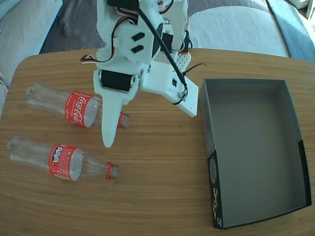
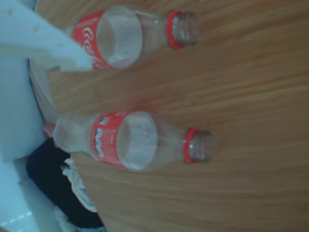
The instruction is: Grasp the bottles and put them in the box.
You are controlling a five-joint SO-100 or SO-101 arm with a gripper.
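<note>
Clear plastic, the upper bottle [image 1: 66, 105] lies on the counter [image 1: 157, 162] crosswise under the hand [image 1: 109, 129], neck just beyond it; the hand is open.

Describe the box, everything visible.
The box is a shallow rectangular cardboard tray, open on top, shown only in the fixed view. Its floor and inner walls look dark grey; the outer side facing the camera is black with small white print and a round mark. It sits flat on the wooden table, at the right, its long side running away from the camera. Nothing lies in it. Both bottles lie apart from it on the left, and the tool does not touch it.
</note>
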